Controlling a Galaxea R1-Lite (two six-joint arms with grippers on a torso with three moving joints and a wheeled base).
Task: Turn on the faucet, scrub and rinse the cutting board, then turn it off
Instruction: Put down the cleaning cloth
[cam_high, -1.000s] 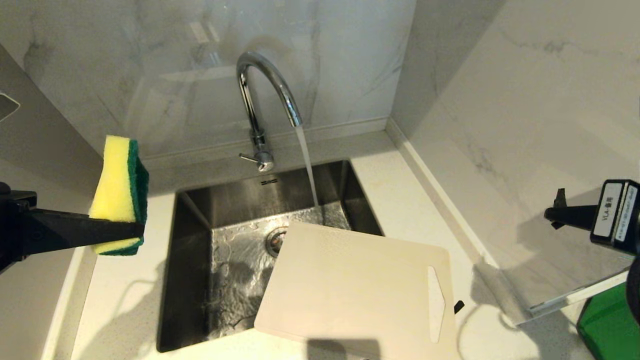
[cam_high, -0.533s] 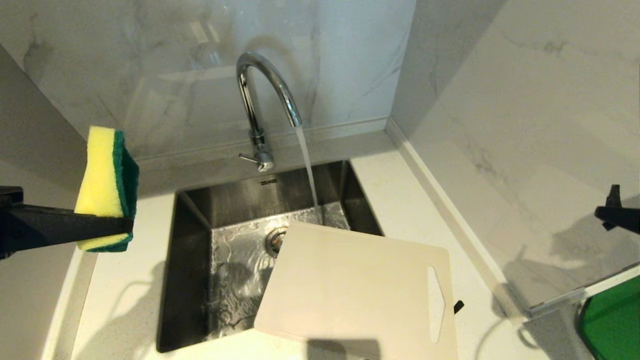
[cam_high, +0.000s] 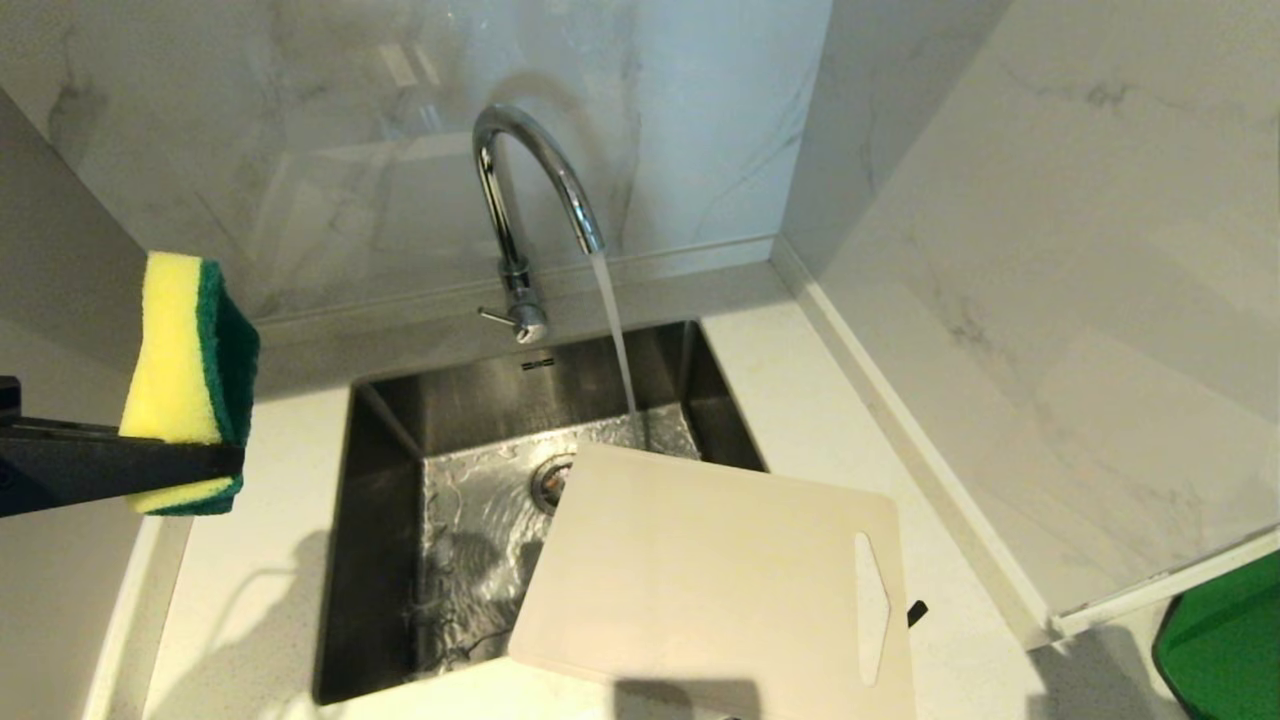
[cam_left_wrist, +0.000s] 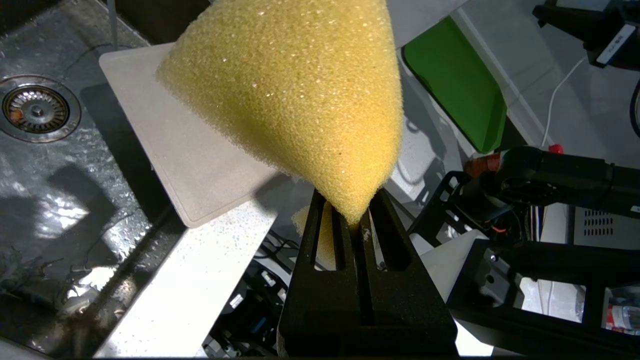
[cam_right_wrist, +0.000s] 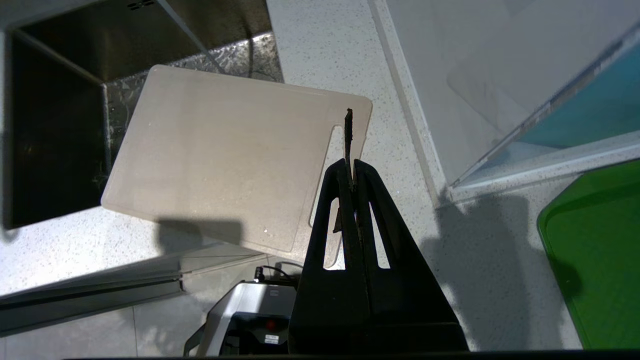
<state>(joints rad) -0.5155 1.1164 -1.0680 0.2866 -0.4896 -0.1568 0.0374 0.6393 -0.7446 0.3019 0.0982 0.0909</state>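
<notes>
Head view: faucet (cam_high: 530, 190) at 12 o'clock behind sink (cam_high: 390, 520), water running. Cutting board (cam_high: 700, 580) at 5 o'clock, half over sink, half on table (cam_high: 800, 400), handle cut-out toward 3 o'clock. Left gripper (cam_high: 200, 465) at 9 o'clock, fingers pinched on sponge (cam_high: 185, 370).

Left wrist view: sponge (cam_left_wrist: 295, 95) squeezed between fingers (cam_left_wrist: 320, 230); cutting board (cam_left_wrist: 185, 145) beyond.

Right wrist view: right gripper (cam_right_wrist: 352, 167) off to the right of cutting board (cam_right_wrist: 225, 155), fingers pressed together, holding a thin dark piece. Green tray (cam_right_wrist: 595, 250) at 4 o'clock.

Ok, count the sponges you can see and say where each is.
1. The sponge is clamped in the left gripper, held in the air left of the sink. No others visible.
</notes>
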